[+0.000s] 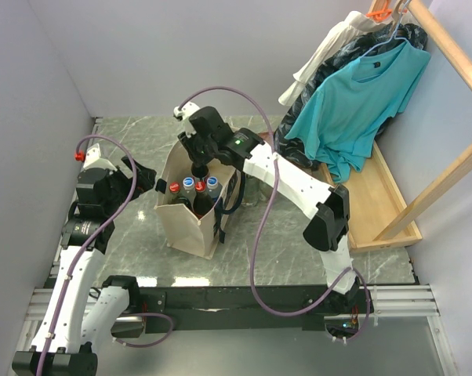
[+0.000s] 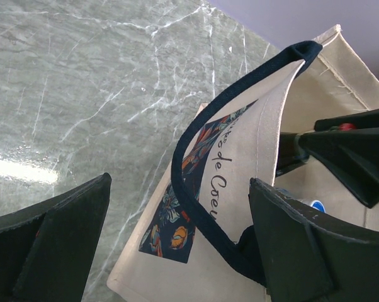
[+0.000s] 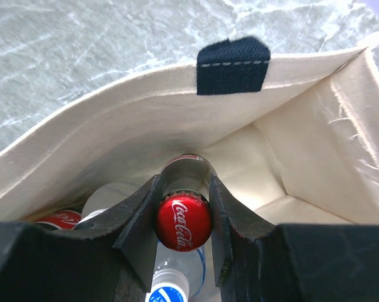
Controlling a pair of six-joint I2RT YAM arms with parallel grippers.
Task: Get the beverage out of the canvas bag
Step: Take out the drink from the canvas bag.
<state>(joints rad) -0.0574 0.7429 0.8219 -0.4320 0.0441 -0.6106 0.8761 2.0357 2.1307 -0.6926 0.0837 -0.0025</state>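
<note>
The beige canvas bag (image 1: 190, 223) stands upright mid-table with its top open; its navy handle (image 2: 196, 207) and dark print (image 2: 177, 233) face my left wrist view. Inside it, the beverage (image 3: 183, 221), a dark glass cola bottle with a red cap, is held at the neck by my right gripper (image 3: 184, 189), shut on it. From above, the right gripper (image 1: 198, 163) hangs over the bag's far side. My left gripper (image 2: 177, 242) is open, its jaws beside the bag with nothing between them; it is also visible in the top view (image 1: 147, 177).
More bottles stand in the bag: a clear one with a blue-white cap (image 3: 167, 292) and a red-capped one (image 3: 57, 219). A teal shirt (image 1: 361, 102) and other clothes hang at the back right over a wooden base (image 1: 377, 204). Walls close in left and back.
</note>
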